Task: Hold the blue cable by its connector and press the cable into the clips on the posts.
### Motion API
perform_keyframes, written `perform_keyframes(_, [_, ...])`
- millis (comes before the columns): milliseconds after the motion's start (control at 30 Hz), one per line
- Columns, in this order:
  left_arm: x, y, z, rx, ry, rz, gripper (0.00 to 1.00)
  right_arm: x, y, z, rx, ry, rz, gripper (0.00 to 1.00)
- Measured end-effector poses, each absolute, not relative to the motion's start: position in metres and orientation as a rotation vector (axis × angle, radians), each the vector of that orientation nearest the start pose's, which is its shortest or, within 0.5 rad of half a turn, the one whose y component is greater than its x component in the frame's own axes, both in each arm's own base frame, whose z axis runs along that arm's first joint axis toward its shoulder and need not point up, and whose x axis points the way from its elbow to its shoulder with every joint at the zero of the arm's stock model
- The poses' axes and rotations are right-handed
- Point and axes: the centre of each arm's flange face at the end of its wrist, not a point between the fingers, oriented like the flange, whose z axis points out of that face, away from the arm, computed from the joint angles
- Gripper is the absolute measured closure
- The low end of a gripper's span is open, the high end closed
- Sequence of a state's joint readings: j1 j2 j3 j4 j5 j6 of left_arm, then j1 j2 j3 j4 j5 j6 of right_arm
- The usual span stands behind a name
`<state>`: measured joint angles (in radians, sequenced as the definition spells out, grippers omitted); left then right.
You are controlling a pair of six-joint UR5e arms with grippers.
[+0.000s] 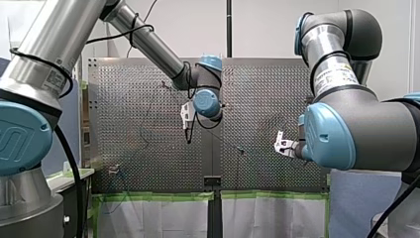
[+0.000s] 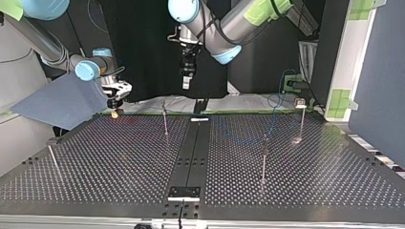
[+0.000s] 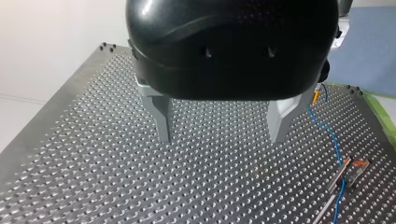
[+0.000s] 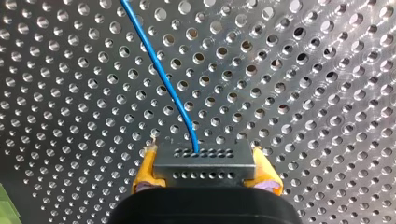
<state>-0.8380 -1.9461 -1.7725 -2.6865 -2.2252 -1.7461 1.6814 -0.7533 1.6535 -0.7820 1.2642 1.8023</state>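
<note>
**Connector gripped at the table's edge, plenty of room elsewhere**

The blue cable [image 4: 161, 77] comes out of a small dark connector [image 4: 205, 169] and runs away low over the perforated table [image 2: 119, 162]. The right gripper [image 4: 204, 156] has its jaws clenched on that connector, with a yellow pad [image 4: 145, 170] on either side. In the top view this gripper sits at the left, right by the table edge nearest the arms. Seen from the left wrist, the cable passes a clip [image 3: 351, 169] on a thin post [image 3: 327, 210] near the table's side edge; I cannot tell whether it is seated there. The left gripper [image 3: 222, 137] hangs well above the table, its jaws released and empty, with a wide bare stretch beneath. The other posts [image 2: 263, 160] stand well apart, leaving open lanes between them.
</note>
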Motion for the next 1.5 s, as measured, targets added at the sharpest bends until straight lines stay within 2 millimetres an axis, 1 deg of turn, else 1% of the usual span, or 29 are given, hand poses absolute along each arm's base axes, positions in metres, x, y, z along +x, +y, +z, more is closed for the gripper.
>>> perform_keyframes(433, [0.287, -0.418, 0.254, 0.029, 1.653, -0.232, 0.00, 0.231, -0.615, 0.036, 1.510, -1.304, 1.610, 1.00])
perform_keyframes(667, [0.278, -0.400, 0.262, -0.020, 1.618, -0.265, 0.00, 0.230, -0.615, 0.035, 1.511, -1.307, 1.603, 1.00])
perform_keyframes(933, [0.257, -0.376, 0.268, -0.030, 1.609, -0.270, 0.00, 0.221, -0.617, 0.038, 1.484, -1.323, 1.549, 1.00])
perform_keyframes(1167, [0.237, -0.355, 0.271, -0.030, 1.608, -0.270, 0.00, 0.215, -0.621, 0.067, 1.466, -1.302, 1.529, 1.00])
perform_keyframes(1333, [0.222, -0.339, 0.270, -0.025, 1.609, -0.265, 0.00, 0.217, -0.622, 0.098, 1.456, -1.250, 1.529, 1.00])
perform_keyframes(1500, [0.212, -0.328, 0.259, -0.005, 1.629, -0.244, 0.00, 0.219, -0.624, 0.129, 1.428, -1.206, 1.549, 1.00])
